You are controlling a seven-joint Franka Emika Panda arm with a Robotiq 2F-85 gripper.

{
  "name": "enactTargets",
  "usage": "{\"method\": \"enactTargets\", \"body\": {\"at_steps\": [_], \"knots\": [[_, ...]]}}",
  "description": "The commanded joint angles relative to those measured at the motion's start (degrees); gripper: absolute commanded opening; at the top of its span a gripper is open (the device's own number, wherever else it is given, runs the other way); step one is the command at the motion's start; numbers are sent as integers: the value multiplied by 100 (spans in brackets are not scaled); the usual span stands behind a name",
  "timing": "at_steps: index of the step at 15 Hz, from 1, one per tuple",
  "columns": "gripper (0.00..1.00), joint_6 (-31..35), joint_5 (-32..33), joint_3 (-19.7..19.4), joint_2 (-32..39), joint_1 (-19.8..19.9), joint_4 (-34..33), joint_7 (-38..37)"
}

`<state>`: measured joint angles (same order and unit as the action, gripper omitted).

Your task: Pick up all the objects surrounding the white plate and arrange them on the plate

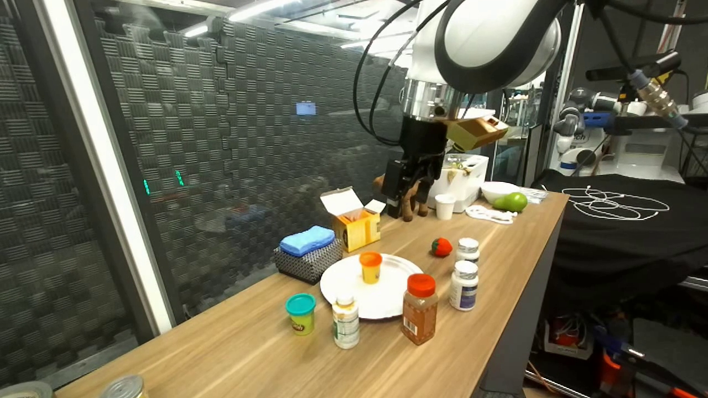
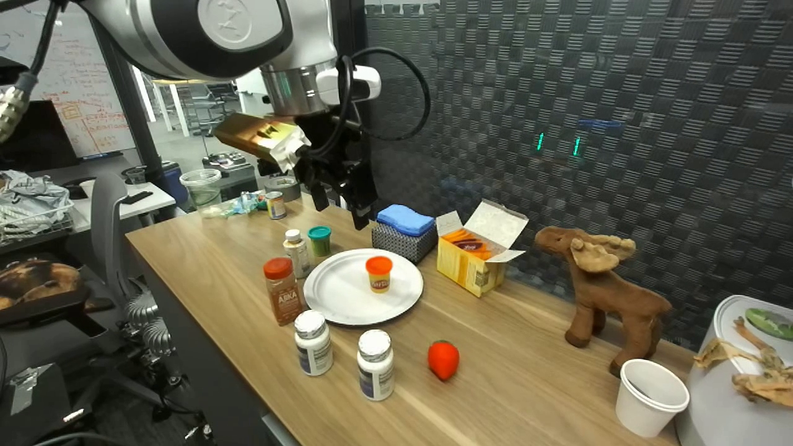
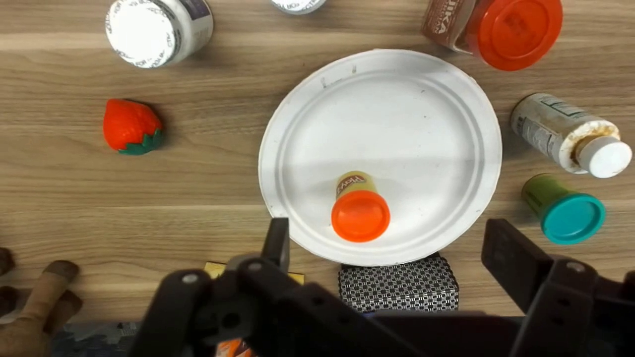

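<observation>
On the white plate (image 2: 337,291) stands a small yellow tub with an orange lid (image 2: 379,275). Around the plate on the wooden table are the other objects: a green tub with a teal lid (image 3: 573,218), a stained white bottle (image 3: 550,131), a red-capped brown spice bottle (image 2: 284,294), two white bottles (image 2: 313,347) (image 2: 375,368) and a red strawberry (image 2: 443,359). My gripper (image 3: 387,225) hangs well above the table, its fingers wide apart with nothing between them. In the wrist view the orange-lidded tub and part of the plate appear below, between and beyond the fingertips.
A patterned grey box (image 2: 403,243) with a blue cloth (image 2: 406,220) stands against the plate's wall side. Beside it is an open yellow box (image 2: 471,266). Farther along are a plush moose (image 2: 607,297), white paper cups (image 2: 650,396) and a white bin (image 2: 737,396).
</observation>
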<state>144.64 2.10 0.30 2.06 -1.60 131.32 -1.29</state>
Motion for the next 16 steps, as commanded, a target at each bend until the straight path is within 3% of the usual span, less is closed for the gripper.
{"method": "enactTargets", "body": {"at_steps": [1, 7, 16], "knots": [[100, 117, 301, -55, 265, 64, -225, -257], [100, -133, 861, -639, 1198, 272, -948, -1292], [100, -1008, 118, -860, 2075, 681, -1871, -1230]]}}
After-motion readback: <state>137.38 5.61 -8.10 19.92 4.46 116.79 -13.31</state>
